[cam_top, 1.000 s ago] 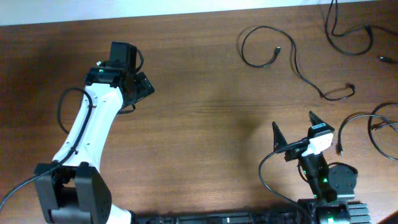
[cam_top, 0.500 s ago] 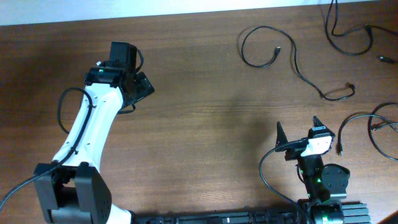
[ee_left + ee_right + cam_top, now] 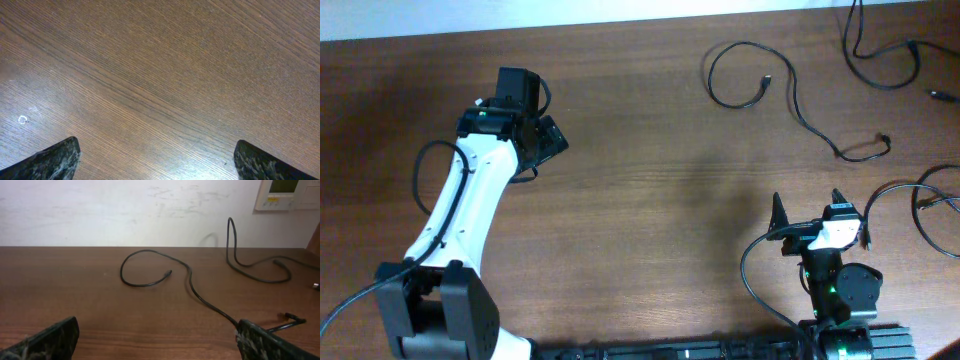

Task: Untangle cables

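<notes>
On the brown wooden table (image 3: 650, 200), one thin black looped cable (image 3: 800, 108) lies far right-centre, another black cable (image 3: 880, 84) behind it, a third black cable (image 3: 895, 186) just right of the right gripper (image 3: 808, 200), all well apart from the left gripper (image 3: 552, 138).

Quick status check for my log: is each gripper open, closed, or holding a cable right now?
Left gripper: open, holding nothing.
Right gripper: open, holding nothing.

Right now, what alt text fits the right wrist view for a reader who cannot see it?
A thin black cable loops across a wooden table and runs toward the open right pincer, whose dark fingertips frame the bottom corners; a second cable arches near the white wall.
</notes>
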You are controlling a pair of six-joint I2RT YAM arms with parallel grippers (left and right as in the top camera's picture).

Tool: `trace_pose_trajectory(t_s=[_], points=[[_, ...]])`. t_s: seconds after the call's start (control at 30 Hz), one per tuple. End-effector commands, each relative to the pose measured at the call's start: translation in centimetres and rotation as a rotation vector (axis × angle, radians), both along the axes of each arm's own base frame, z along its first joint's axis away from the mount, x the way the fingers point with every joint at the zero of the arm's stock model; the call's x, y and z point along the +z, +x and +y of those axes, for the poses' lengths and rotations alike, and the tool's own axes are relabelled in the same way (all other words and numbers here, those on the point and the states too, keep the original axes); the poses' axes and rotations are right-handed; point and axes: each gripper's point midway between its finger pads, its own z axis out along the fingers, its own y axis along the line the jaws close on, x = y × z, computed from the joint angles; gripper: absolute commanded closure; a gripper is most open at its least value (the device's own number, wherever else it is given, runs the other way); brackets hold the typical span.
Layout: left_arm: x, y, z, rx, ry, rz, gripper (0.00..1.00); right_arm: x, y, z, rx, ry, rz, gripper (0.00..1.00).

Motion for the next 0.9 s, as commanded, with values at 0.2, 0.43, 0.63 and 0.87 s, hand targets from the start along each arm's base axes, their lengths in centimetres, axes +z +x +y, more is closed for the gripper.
trace_pose_trajectory(t_s=[0.2, 0.43, 0.63, 0.87], points=[[0.5, 0.1, 0.2, 0.016, 0.004, -0.018, 0.01, -0.2, 0.0, -0.2, -0.015, 0.010, -0.003, 0.01], [5.2, -0.7, -2.7, -0.078, 0.077, -0.154, 0.01, -0.2, 0.0, -0.2, -0.015, 0.010, -0.003, 0.01], [8.3, -1.7, -4.7, -0.181, 0.082, -0.409, 0.01, -0.2, 0.0, -0.2, -0.015, 0.010, -0.003, 0.01], [3.4, -8.5, -2.0, -0.169, -0.083, -0.648, 0.01, -0.2, 0.0, -0.2, -0.015, 0.010, -0.002, 0.01]])
